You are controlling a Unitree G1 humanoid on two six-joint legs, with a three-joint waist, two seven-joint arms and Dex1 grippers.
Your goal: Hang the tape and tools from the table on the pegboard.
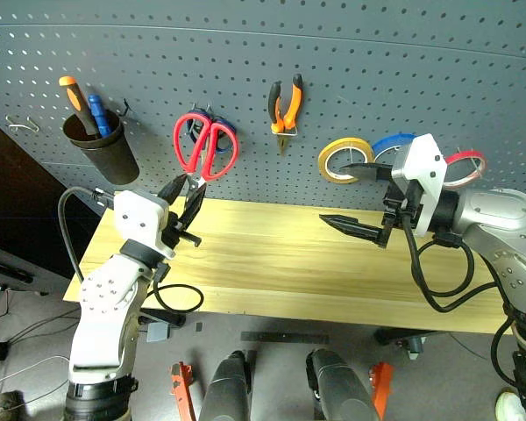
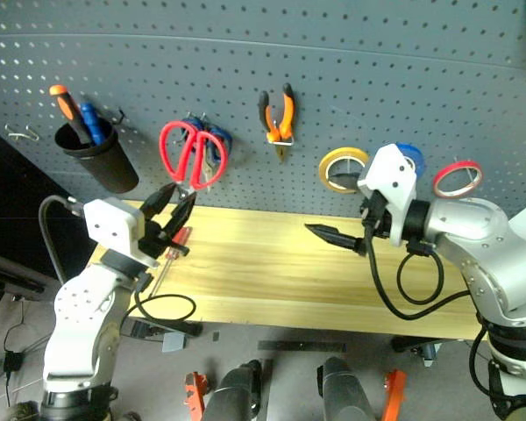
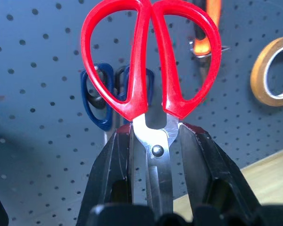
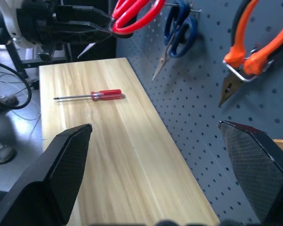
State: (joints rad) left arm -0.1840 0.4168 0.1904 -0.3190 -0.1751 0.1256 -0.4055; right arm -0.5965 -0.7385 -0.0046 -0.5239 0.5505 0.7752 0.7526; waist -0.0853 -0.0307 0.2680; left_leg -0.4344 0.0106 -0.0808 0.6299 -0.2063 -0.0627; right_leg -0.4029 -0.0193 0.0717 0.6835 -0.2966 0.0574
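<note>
Red-handled scissors [image 3: 148,70] in left gripper [image 3: 155,155]

Red-handled scissors [image 1: 203,145] upright, handles up, blades clamped in left end effector [image 1: 186,195], before pegboard [image 1: 351,79]. Pliers [image 1: 286,105] and yellow tape ring [image 1: 344,160] hang there. Screwdriver [image 4: 92,95] lies flat, left on surface [image 1: 280,263].

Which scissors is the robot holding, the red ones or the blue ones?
The red-handled scissors: the left gripper is shut on their blades. The blue-handled scissors hang behind them on the pegboard, untouched.
</note>
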